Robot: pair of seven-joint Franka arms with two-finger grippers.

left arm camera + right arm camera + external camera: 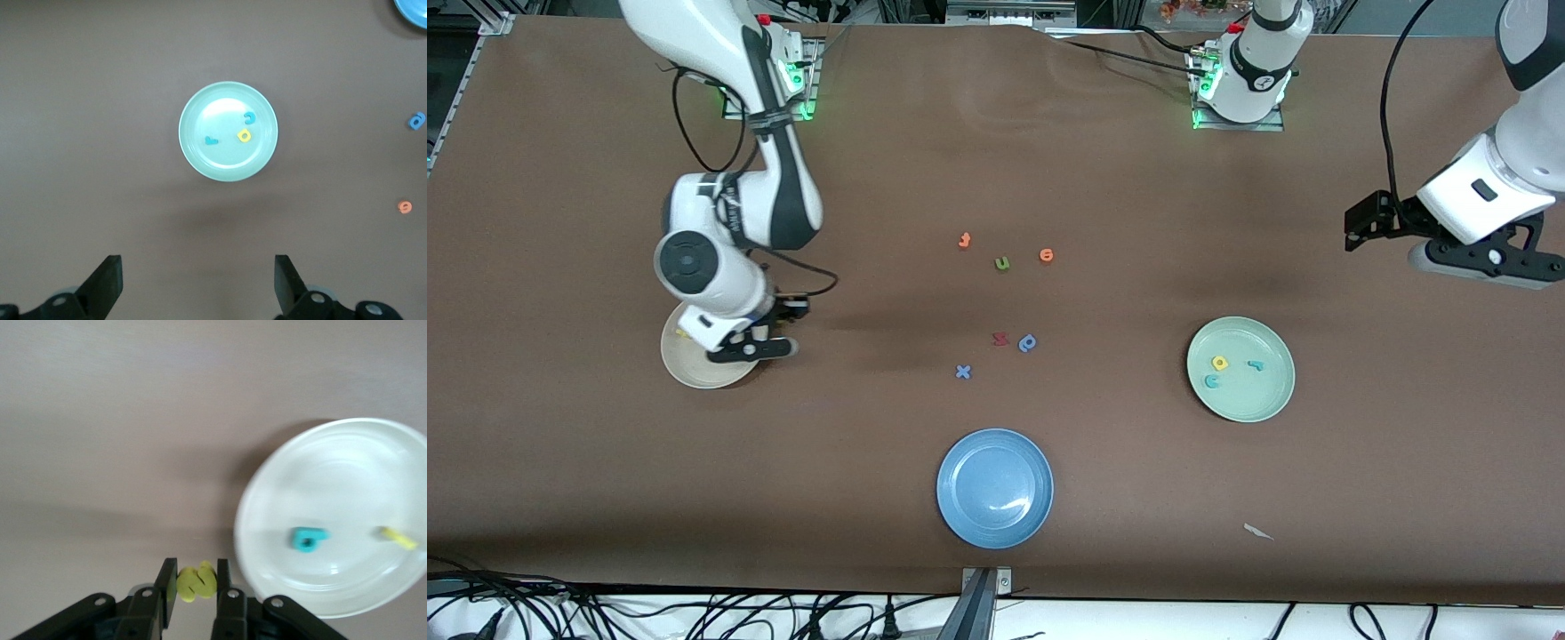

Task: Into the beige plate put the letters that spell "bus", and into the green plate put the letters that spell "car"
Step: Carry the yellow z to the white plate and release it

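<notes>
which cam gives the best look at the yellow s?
Right wrist view: the yellow s fills the gap between the shut fingers of the right tool, beside the beige plate. In the front view the right arm covers it. The left wrist view faces the green plate and does not show it.

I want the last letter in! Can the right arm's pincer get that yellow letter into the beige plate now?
Probably yes. The right pincer, shut on the yellow s, hangs by the rim of the beige plate, with nothing between them.
</notes>
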